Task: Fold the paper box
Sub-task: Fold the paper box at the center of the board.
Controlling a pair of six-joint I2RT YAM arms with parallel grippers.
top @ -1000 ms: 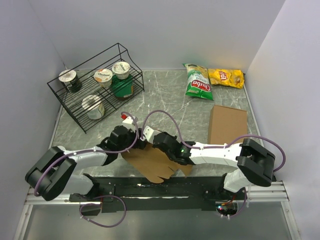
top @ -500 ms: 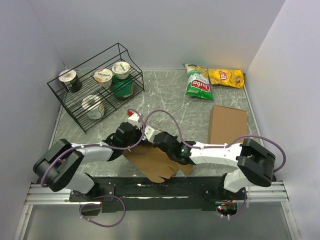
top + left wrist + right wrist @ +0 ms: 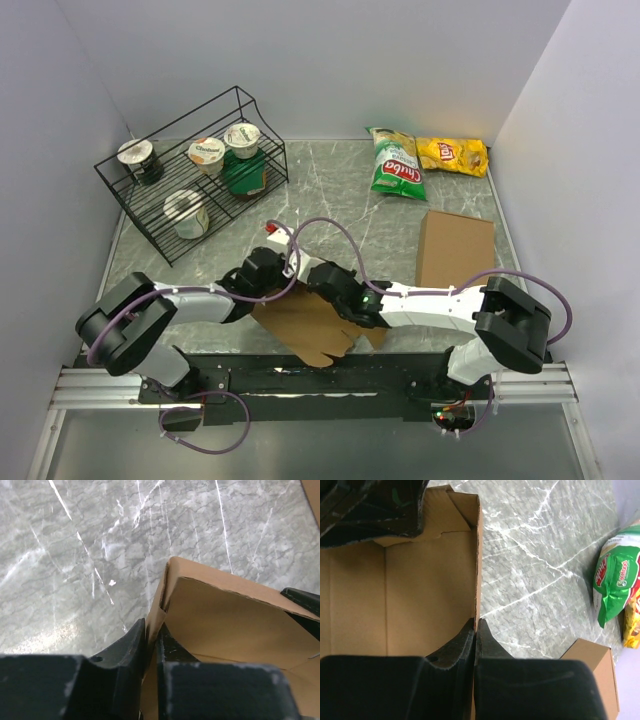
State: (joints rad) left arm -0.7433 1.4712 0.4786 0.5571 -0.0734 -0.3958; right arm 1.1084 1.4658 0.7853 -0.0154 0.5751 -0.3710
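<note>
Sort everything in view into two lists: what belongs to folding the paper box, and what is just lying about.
Belongs to the job: paper box, with one wall pinched by the left gripper and another by the right gripper.

Lying about: wire rack, foil-lidded cups in it, green chip bag, yellow Lay's bag, flat cardboard box.

Reads plain kraft brown on the paper box (image 3: 310, 328), inside and out. Matte black on the jaws of the left gripper (image 3: 151, 630) and the right gripper (image 3: 476, 627). Grey marble with thin white veins across the bench (image 3: 330, 195). Black on the wire rack (image 3: 135, 195) at 11 o'clock. At 1 o'clock, green with white and red print on the green snack bag (image 3: 395, 165), yellow with a red logo on the yellow snack bag (image 3: 452, 155). Flat, even brown on the cardboard slab (image 3: 455, 248) at 3 o'clock.
</note>
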